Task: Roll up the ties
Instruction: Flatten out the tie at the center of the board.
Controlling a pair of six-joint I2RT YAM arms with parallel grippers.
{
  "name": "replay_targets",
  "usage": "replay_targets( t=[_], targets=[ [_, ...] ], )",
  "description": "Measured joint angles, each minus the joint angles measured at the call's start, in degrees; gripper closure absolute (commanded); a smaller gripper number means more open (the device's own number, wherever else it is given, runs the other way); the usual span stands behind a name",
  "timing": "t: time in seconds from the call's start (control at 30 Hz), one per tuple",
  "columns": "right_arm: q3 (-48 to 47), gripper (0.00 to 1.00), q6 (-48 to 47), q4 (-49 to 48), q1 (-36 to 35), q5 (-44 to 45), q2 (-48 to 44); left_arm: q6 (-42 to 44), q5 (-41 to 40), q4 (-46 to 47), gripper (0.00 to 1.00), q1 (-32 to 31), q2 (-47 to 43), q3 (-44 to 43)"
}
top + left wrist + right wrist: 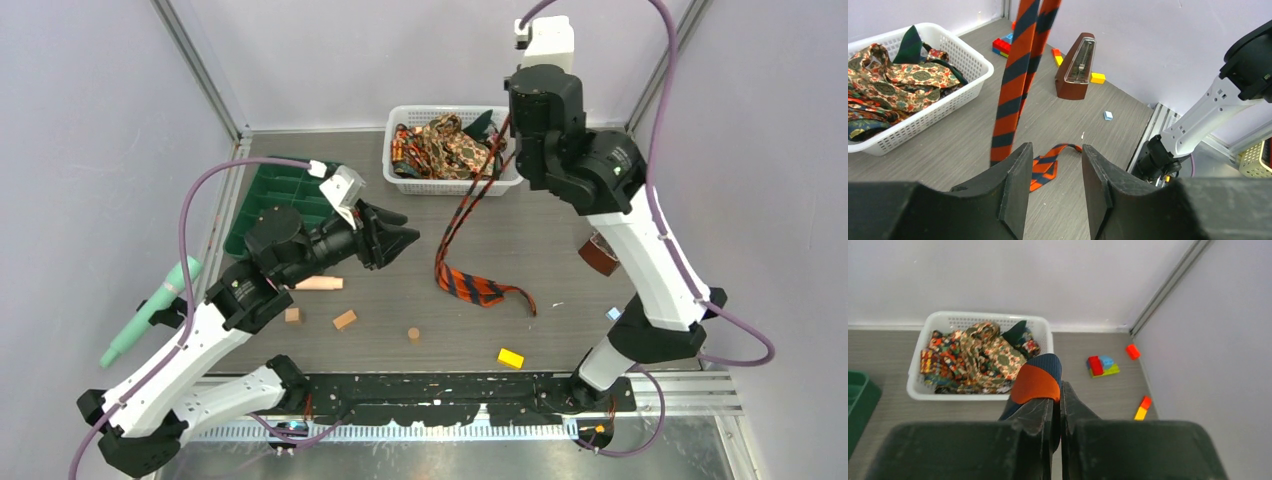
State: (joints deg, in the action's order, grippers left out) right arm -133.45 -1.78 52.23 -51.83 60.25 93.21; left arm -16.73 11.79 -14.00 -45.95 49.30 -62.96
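Observation:
My right gripper (1058, 390), raised high, is shut on a fold of the orange-and-dark striped tie (1037, 380). From it the tie (470, 205) hangs in two strands to the table, where its pointed end (475, 288) lies crumpled. My left gripper (403, 228) hovers just left of the hanging strands, open, with nothing between its fingers (1015, 175). In the left wrist view the tie (1015, 75) hangs just beyond the left finger, and its end (1048, 162) shows through the gap. More ties (445, 145), paisley and dark green, lie piled in the white basket (400, 180).
A green compartment tray (280, 190) sits at the back left. Wooden blocks (320, 283) and a yellow block (511, 357) lie near the front. A brown metronome (1075, 65) stands by the right arm, coloured bricks (1100, 365) behind it. A mint-green tool (150, 310) lies at the left.

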Motion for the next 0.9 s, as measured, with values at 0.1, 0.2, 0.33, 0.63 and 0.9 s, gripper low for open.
replay_targets(
  t=[0.1,0.2,0.33,0.63,0.9],
  targets=[
    [-1.3,1.00,6.4,6.8,3.7,-8.0,-0.6,0.5,0.0,0.1,0.58,0.0,0.0,0.3],
    [-6.5,1.00,10.5,12.2,2.6,-14.2,2.4,0.7,1.1,1.0,0.57,0.0,1.1,0.3],
    [-13.9,1.00,14.9,19.0,2.0,-20.0,8.3,1.0,4.5,5.0,0.54,-0.1,4.6,0.3],
    [-12.9,1.00,20.3,25.6,2.1,-25.8,10.4,4.0,4.6,19.0,0.57,-7.1,12.7,4.3],
    [-10.9,1.00,22.9,25.9,2.1,-28.2,9.5,6.5,-2.4,27.7,0.67,-11.4,18.7,6.4]
  ],
)
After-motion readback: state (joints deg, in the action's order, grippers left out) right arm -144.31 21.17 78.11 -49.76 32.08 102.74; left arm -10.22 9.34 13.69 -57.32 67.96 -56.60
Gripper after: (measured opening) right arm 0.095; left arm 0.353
